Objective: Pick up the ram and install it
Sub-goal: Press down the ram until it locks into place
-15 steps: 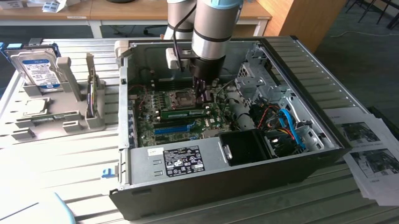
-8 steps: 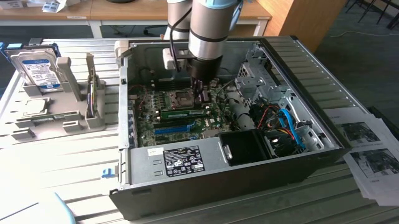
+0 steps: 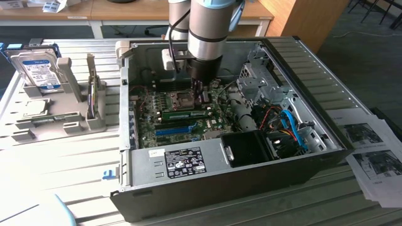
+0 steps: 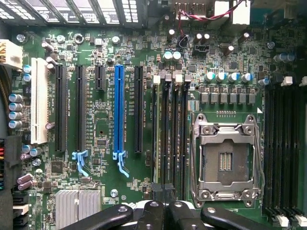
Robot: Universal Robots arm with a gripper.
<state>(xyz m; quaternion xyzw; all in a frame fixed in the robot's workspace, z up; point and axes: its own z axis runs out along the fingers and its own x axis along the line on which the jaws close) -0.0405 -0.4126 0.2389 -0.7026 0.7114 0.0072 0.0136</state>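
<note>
The ram (image 3: 185, 114) (image 4: 158, 134) is standing edge-up among the memory slots (image 4: 176, 129), directly beneath the gripper (image 3: 201, 96) (image 4: 163, 211), its long axis lying along them, though the jaws' spread cannot be told.

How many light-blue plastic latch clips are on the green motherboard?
2: one light-blue latch clip ending a long black slot, one ending the long bright blue slot. Others may be hidden.

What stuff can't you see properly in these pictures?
Wrist view: the end effector is cut off by the bottom edge.
Exterior view: whether the ram sits fully in its slot, too small to tell.
Exterior view: the case label print, too small to read.
</note>
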